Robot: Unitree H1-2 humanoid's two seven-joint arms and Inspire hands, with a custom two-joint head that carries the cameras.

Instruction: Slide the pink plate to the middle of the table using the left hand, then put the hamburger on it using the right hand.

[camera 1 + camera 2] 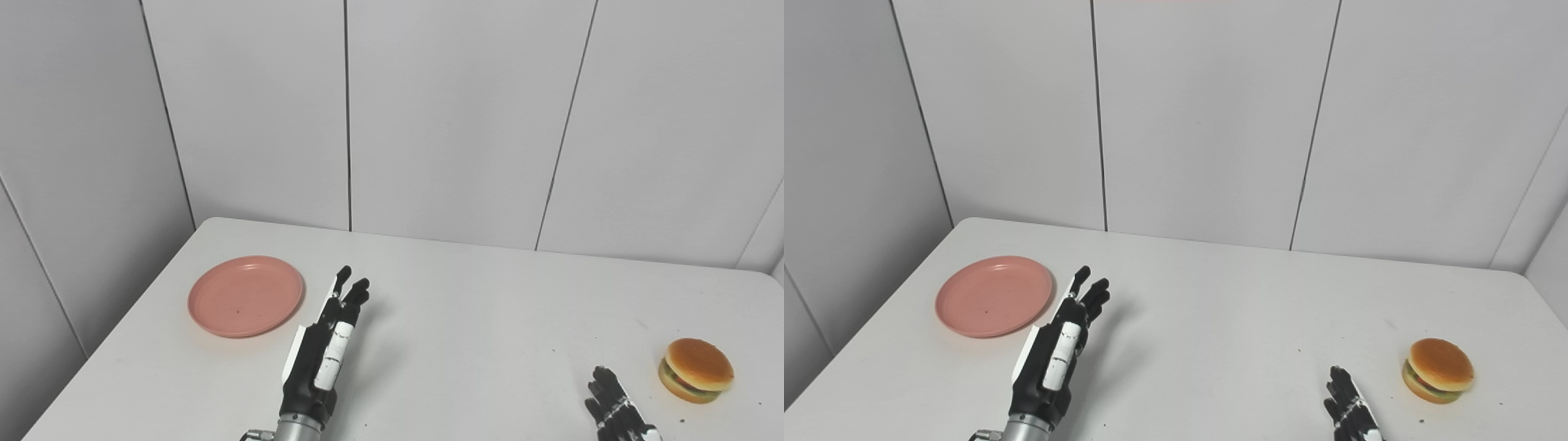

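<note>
White panelled walls backed a white table (465,306). At far left the pink plate (245,296) lay empty; our left hand (324,343), fingers extended and holding nothing, hovered just beside its right rim. Our right hand (612,404) rested open near the hamburger (696,370). We judged a careless shove might push the plate off the table's left edge.

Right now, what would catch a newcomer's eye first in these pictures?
The pink plate on the table's far left stands out most, empty against the white surface. Next comes the hamburger near the right edge. Between them the left hand is raised, fingers extended, just right of the plate, while the right hand sits low beside the hamburger.
</note>
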